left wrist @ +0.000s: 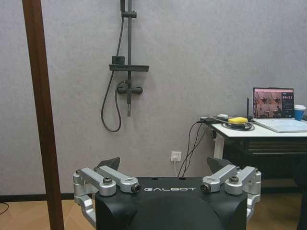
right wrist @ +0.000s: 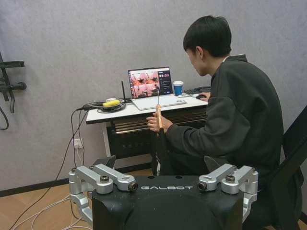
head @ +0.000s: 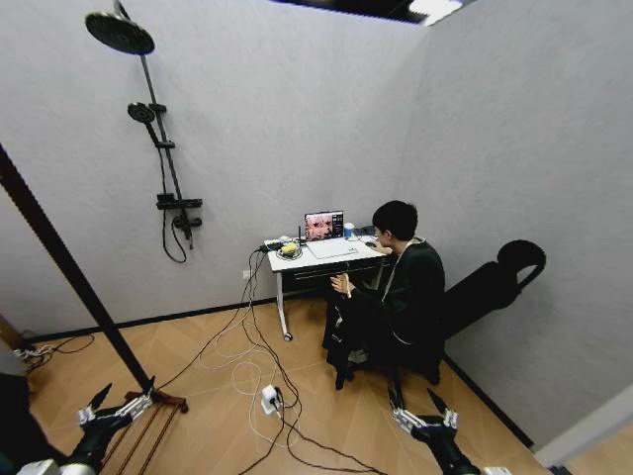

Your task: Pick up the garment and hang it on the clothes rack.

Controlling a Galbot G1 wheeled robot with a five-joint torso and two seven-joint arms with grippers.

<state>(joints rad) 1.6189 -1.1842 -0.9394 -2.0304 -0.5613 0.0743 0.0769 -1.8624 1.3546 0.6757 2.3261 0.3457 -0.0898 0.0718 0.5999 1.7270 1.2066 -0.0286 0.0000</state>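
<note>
Grey textured walls enclose a room with a wood-plank floor. A dark reddish-brown post of the clothes rack slants across the left of the head view, its foot resting on the floor just beside the left gripper; in the left wrist view the same post rises at the edge of the picture. A seated person in a dark jacket holds up, at the near edge of the desk, a wooden hanger from which dark cloth, apparently the garment, hangs down in front of the knees. A black shower fixture is mounted on the back wall. The white desk carries an open laptop, a paper cup and a yellow object. Cables trail over the floor. Left gripper: low at the left, fingers spread, empty. Right gripper: low at the right, fingers spread, empty, well apart from the garment
</note>
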